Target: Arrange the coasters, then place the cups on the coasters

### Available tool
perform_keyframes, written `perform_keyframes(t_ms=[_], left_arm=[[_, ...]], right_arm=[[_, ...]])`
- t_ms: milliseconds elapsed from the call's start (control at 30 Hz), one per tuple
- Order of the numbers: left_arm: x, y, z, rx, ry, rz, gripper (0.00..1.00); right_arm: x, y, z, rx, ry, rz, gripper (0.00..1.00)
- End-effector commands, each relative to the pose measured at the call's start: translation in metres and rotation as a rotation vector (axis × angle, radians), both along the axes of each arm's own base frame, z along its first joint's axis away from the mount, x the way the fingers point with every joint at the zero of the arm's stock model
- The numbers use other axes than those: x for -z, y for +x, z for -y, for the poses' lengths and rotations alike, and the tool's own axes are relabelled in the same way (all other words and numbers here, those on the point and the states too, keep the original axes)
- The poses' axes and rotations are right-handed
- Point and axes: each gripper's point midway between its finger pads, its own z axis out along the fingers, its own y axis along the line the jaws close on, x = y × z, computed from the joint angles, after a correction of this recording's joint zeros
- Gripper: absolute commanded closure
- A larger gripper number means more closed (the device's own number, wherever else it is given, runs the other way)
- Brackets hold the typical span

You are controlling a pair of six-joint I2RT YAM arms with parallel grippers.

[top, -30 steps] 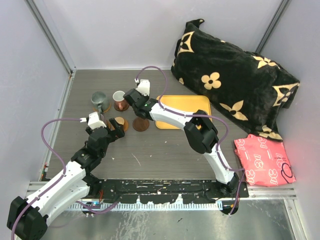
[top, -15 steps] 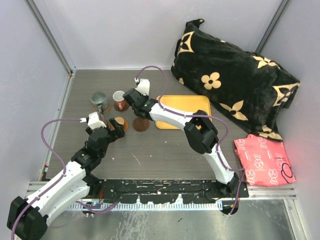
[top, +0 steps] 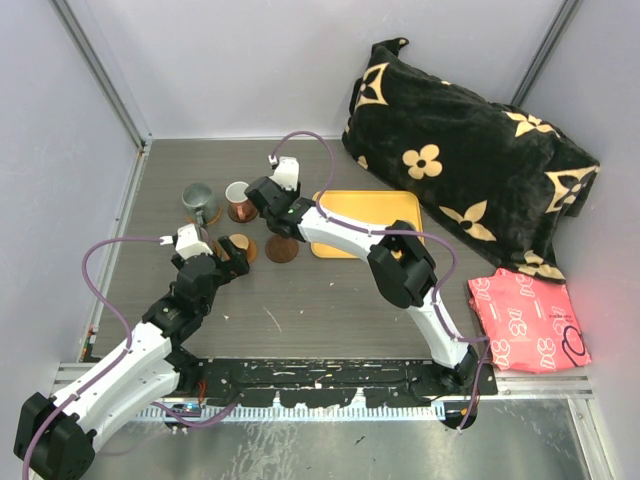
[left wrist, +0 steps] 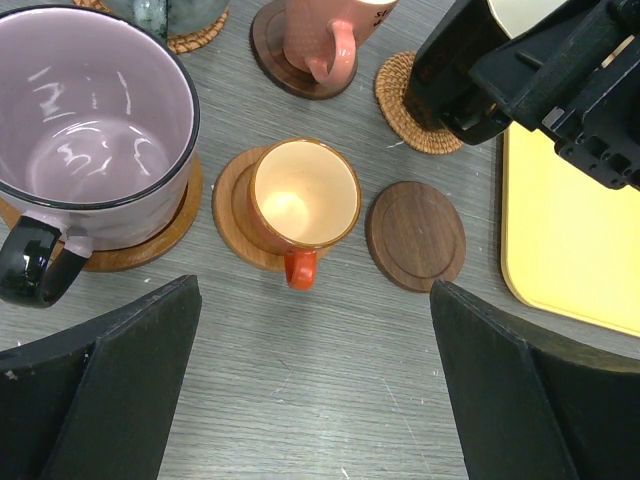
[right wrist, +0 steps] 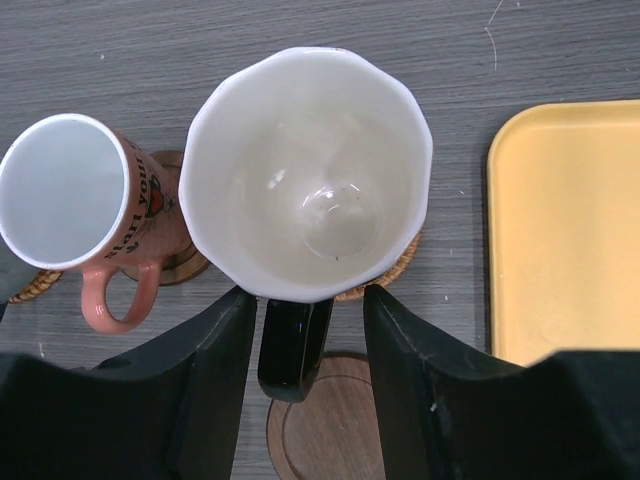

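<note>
— Right gripper (right wrist: pixel 308 305): jaws apart, one on either side of the handle (right wrist: pixel 290 350) of the black cup (right wrist: pixel 305 170). Cup seated on woven coaster (right wrist: pixel 395 272).
— Handle direction?
— Straight back toward the wrist; bowl ahead. Left gripper (left wrist: pixel 310 292): jaws wide, above orange cup (left wrist: pixel 303 195).

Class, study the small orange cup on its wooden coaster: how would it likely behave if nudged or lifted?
The orange cup looks glazed, so probably rigid, breakable and a little slippery. Small and empty, it is likely light and easily shoved. It sits off-centre on its coaster, so a sideways push might slide it over the edge and tip it.
</note>
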Motion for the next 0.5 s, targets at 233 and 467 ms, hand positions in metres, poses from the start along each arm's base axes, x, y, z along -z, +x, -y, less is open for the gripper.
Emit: perform_keyframes(t_ms=[233, 467], left_arm=[[-0.009, 0.004, -0.003, -0.025, -0.011, 0.039, 0.02], [-0.009, 0.004, -0.003, -0.024, -0.009, 0.038, 0.02]], right_arm=[[-0.061, -0.009, 0.006, 0.032, 0.093, 0.095, 0.44], [-0.080, -0.024, 0.016, 0.032, 0.101, 0.121, 0.44]])
